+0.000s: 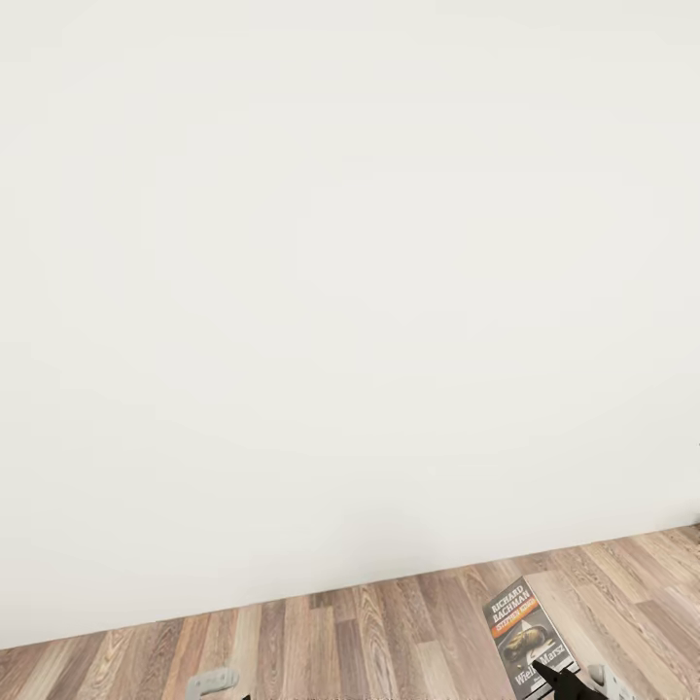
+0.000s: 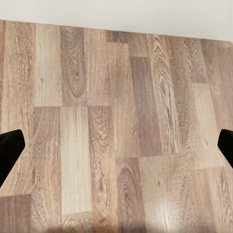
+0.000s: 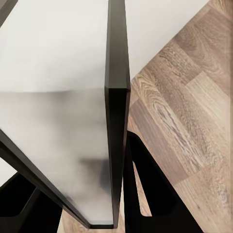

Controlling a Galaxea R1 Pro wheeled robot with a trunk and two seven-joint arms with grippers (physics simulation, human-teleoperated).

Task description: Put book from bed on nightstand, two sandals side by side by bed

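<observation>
Book-wise, not much to look at yet, so going left to right. Head view is mostly a plain white wall [image 1: 350,272] with a strip of wood-plank floor [image 1: 369,632] along the bottom. At the lower left edge there's a small grey piece of the robot's left arm [image 1: 212,681] poking into frame.

The left gripper [image 2: 116,145] hangs over bare floor [image 2: 116,121], and its two black fingertips [image 2: 9,148] sit way out at opposite sides of the wrist picture, so it's spread wide with nothing between them. The wall [image 2: 145,14] meets the planks just beyond.

Over on the right, the book [image 1: 530,637] shows near the bottom edge of the head view, cover up, grey with an orange band and white lettering, held up off the floor. The right gripper [image 1: 562,679] has it by its lower end. In the right wrist view the black fingers [image 3: 145,194] are pinched onto the book [image 3: 117,121], seen edge-on, with its pale flat side [image 3: 53,121] beside it.
</observation>
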